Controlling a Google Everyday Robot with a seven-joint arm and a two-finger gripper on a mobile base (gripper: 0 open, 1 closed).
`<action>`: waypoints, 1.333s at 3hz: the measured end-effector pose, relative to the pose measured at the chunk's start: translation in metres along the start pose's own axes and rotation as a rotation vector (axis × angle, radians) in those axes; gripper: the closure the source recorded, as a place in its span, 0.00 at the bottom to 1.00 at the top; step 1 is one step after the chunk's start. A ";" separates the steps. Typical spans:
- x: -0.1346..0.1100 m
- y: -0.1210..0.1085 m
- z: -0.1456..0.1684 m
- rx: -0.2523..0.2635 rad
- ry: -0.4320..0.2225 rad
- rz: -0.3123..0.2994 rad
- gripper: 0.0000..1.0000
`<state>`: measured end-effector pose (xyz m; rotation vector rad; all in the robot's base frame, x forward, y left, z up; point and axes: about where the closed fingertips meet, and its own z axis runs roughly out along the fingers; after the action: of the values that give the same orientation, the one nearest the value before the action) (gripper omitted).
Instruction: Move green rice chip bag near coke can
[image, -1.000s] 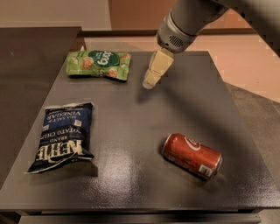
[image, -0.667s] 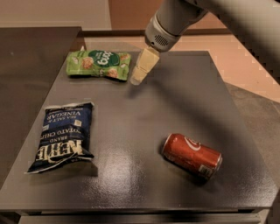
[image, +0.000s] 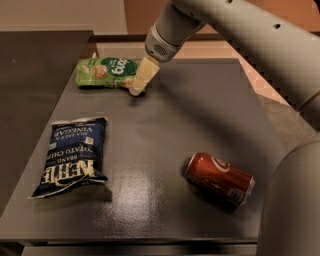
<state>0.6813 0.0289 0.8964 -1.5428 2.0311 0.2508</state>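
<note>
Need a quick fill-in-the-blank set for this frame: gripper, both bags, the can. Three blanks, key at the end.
1. The gripper hangs at the ____ end of the green bag, at the far side of the table.
2. The coke can lies on its ____, near the front right.
3. The bigger bag at the left is dark ____ with white lettering.
Missing words: right; side; blue.

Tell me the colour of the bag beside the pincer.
Light green bag, dark green logo; pincer at its right end. Camera view.
</note>
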 end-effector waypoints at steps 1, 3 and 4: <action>-0.011 -0.001 0.017 0.025 -0.027 0.003 0.00; -0.032 0.001 0.045 0.034 -0.090 -0.002 0.00; -0.039 0.002 0.058 0.017 -0.096 0.009 0.00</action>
<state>0.7049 0.0890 0.8699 -1.4835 1.9610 0.3041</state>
